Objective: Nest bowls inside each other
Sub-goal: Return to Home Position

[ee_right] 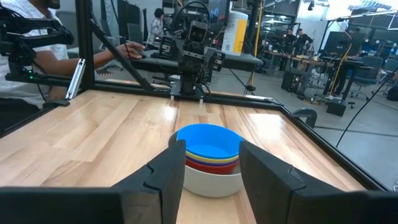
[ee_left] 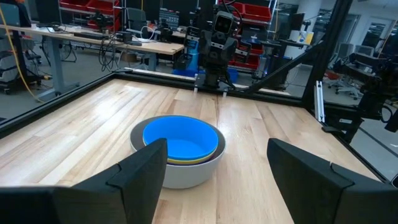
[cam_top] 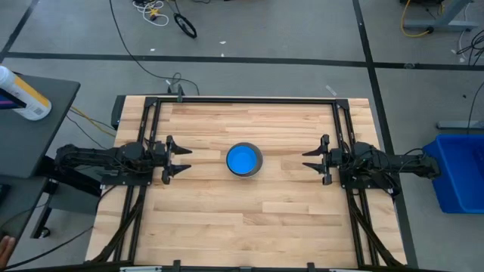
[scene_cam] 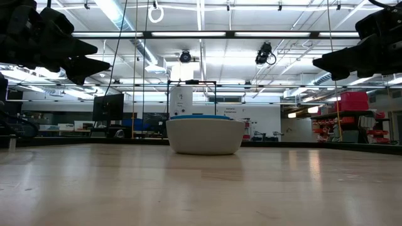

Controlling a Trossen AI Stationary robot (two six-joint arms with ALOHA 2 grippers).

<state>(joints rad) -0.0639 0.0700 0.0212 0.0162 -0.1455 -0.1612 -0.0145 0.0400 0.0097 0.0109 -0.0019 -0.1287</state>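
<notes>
**Colleague:** Where are the bowls right now?

**Operator:** I see one nested stack [cam_top: 244, 159] at the middle of the wooden table [cam_top: 249, 219]. The light blue bowl [cam_top: 242, 158] sits on top, inside the others. Through the right wrist camera I see the rim of a yellow bowl [ee_right: 214, 158] under it and a red bowl [ee_right: 214, 165] below that. The white bowl [ee_right: 214, 182] is outermost and rests on the wood.

**Colleague:** And the arms?

**Operator:** The left end effector [cam_top: 181, 160] hangs above the table to the left of the stack, well apart from it, with its fingers spread and holding nothing. The right end effector [cam_top: 308, 161] mirrors it on the right, likewise spread and empty. Both point inward at the stack.
</notes>
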